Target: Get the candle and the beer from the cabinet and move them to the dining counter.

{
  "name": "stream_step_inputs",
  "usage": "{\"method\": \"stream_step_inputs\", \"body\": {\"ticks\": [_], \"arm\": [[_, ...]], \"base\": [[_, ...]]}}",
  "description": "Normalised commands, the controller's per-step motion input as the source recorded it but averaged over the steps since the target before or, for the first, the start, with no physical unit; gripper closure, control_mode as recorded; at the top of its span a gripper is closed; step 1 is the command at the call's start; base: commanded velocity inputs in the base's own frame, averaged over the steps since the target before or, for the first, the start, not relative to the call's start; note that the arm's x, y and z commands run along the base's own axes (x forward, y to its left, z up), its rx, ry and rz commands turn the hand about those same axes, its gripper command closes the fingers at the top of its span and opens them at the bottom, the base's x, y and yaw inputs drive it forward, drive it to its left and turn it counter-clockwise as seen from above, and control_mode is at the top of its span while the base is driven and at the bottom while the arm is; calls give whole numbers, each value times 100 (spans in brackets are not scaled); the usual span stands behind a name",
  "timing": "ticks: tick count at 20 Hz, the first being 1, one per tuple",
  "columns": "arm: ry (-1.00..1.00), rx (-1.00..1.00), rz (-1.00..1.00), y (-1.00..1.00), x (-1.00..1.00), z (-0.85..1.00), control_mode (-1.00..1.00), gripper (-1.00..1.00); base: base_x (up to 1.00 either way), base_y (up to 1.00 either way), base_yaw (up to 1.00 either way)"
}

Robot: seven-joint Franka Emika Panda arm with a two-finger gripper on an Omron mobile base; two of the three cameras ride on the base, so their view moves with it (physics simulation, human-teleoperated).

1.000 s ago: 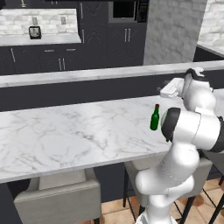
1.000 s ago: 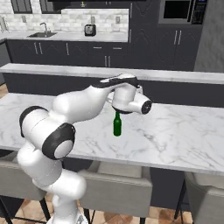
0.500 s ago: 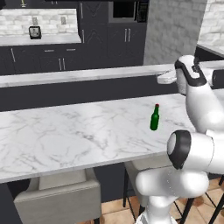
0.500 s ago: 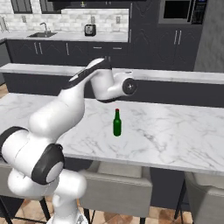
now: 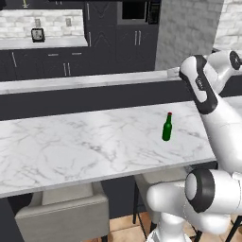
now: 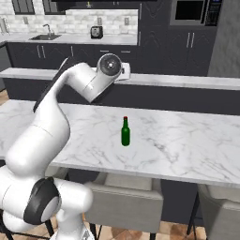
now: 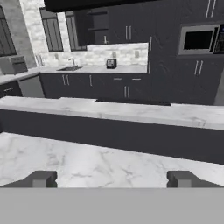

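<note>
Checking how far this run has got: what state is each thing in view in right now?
beer: upright on the dining counter, red cap on, free of the claw.
dining counter: marble top carrying the beer; no candle on the stretch in view.
claw: open, holding nothing, raised above the counter and looking across the kitchen.
stools: tucked under the counter's near edge.
</note>
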Motion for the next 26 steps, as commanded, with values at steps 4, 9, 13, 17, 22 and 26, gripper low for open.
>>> {"method": "stream_step_inputs", "body": {"ticks": [4,9,13,17,22,26], "arm": [[17,0,-14,15,-80,48,-100,-100],[15,0,-20,19,-77,36,-100,-100],[14,-2,-18,17,-58,18,-100,-100],[9,0,-10,0,-73,0,-100,-100],[6,-1,0,0,-75,-3,-100,-100],[7,-1,0,0,-71,0,-100,-100]], "base": [[0,0,0],[0,0,0],[0,0,0],[0,0,0],[0,0,0],[0,0,0]]}}
